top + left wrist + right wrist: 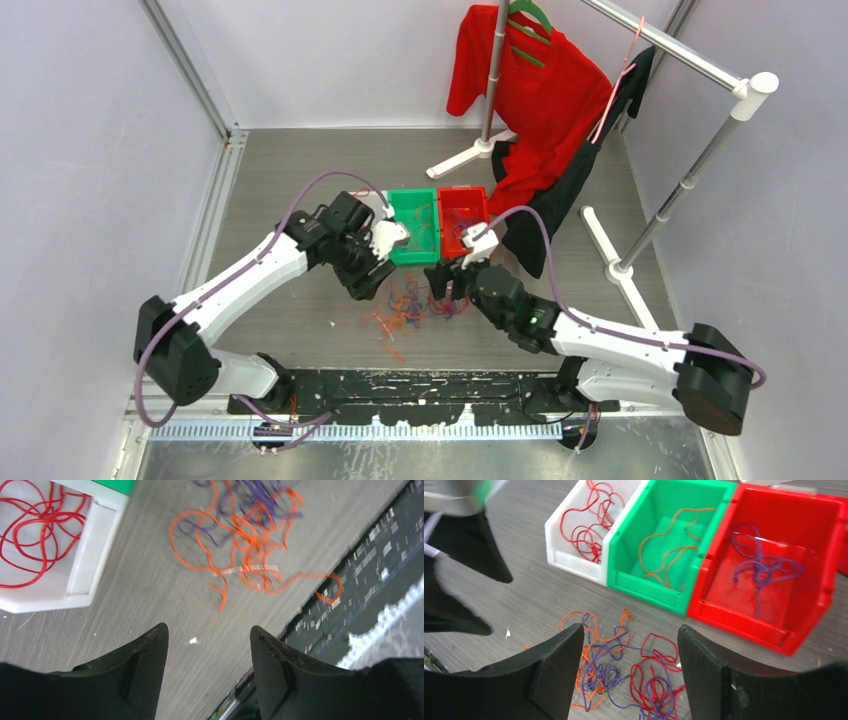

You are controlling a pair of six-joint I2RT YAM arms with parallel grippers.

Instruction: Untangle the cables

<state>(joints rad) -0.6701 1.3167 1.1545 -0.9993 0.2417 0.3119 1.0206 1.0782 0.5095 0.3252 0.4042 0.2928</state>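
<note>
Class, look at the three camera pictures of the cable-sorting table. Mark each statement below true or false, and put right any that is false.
1. The white bin holds red cables. True.
2. The green bin holds purple cables. False: orange cables lie in it.
3. The red bin has nothing in it. False: purple cables lie in it.
4. A mixed tangle of red, orange and purple lies on the table in front of the bins. True.
5. The right claw is shut on a cable. False: it is open above the tangle and holds nothing.
</note>
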